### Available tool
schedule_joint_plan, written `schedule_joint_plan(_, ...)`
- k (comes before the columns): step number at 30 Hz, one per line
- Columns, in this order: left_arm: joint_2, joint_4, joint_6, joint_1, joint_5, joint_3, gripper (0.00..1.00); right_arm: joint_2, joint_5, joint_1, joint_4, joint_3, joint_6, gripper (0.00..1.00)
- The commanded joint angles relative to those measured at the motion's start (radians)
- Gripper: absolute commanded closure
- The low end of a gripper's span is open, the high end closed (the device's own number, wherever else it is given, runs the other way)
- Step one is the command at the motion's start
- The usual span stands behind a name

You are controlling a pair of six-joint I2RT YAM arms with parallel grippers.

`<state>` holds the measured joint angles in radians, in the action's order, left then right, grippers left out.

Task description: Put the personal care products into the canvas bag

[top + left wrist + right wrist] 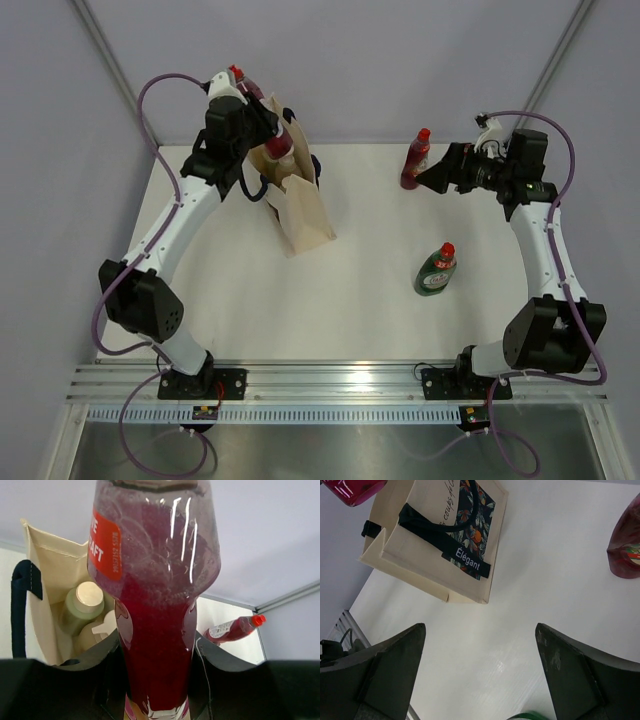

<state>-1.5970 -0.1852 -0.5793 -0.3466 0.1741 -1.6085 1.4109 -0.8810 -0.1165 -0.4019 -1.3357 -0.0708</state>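
The canvas bag [305,212] stands at the back left with its mouth open. In the left wrist view the canvas bag [50,565] holds a sage-green bottle with a whitish cap [82,607] and a second pale bottle [97,631] beside it. A third care bottle is not visible. My left gripper [272,140] is shut on a clear bottle of red liquid [155,605], held just above the bag's mouth. My right gripper [480,627] is open and empty above the table, to the right of the bag [420,545].
A second red-liquid bottle [415,158] with a red cap stands at the back right, just left of my right gripper [432,178]. It also shows in the wrist views [232,628] [625,545]. A green bottle [436,270] with a red cap stands at mid right.
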Motion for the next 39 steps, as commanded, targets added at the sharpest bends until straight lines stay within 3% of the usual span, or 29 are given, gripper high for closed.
schedule_joint_plan(1,-0.064,0.046,-0.057,0.027,0.018,-0.123,1.0,0.006,-0.009,-0.015,0.012,0.007,0.04,0.0)
schedule_joint_plan(6,-0.159,0.013,-0.034,0.031,-0.054,-0.163,1.0,0.026,0.008,-0.017,-0.006,0.009,0.078,0.01)
schedule_joint_plan(14,-0.138,0.018,-0.05,0.029,-0.13,-0.054,0.94,0.147,-0.024,-0.02,-0.13,-0.057,0.324,0.0)
schedule_joint_plan(20,-0.107,0.044,-0.065,0.028,-0.197,0.031,0.7,0.273,-0.007,-0.02,-0.135,-0.14,0.374,0.01)
schedule_joint_plan(21,-0.104,0.038,-0.065,0.028,-0.2,0.036,0.61,0.304,0.0,-0.02,-0.13,-0.166,0.371,0.0)
schedule_joint_plan(22,-0.106,0.03,-0.065,0.028,-0.203,0.036,0.46,0.319,0.008,-0.02,-0.123,-0.18,0.347,0.01)
schedule_joint_plan(24,-0.104,0.014,-0.059,0.028,-0.205,0.036,0.3,0.368,0.054,-0.02,-0.08,-0.224,0.278,0.01)
schedule_joint_plan(28,-0.096,-0.005,-0.028,0.029,-0.203,0.024,0.13,0.442,0.218,-0.015,0.026,-0.276,0.102,0.01)
schedule_joint_plan(29,-0.093,-0.01,-0.01,0.028,-0.205,0.016,0.08,0.453,0.32,-0.009,0.07,-0.286,0.076,0.0)
schedule_joint_plan(32,-0.078,-0.025,0.041,0.029,-0.209,-0.01,0.01,0.488,0.44,0.006,0.164,-0.287,-0.038,0.01)
schedule_joint_plan(39,-0.021,-0.056,0.148,0.029,-0.262,-0.044,0.01,0.534,0.606,0.092,0.196,-0.313,-0.199,0.01)
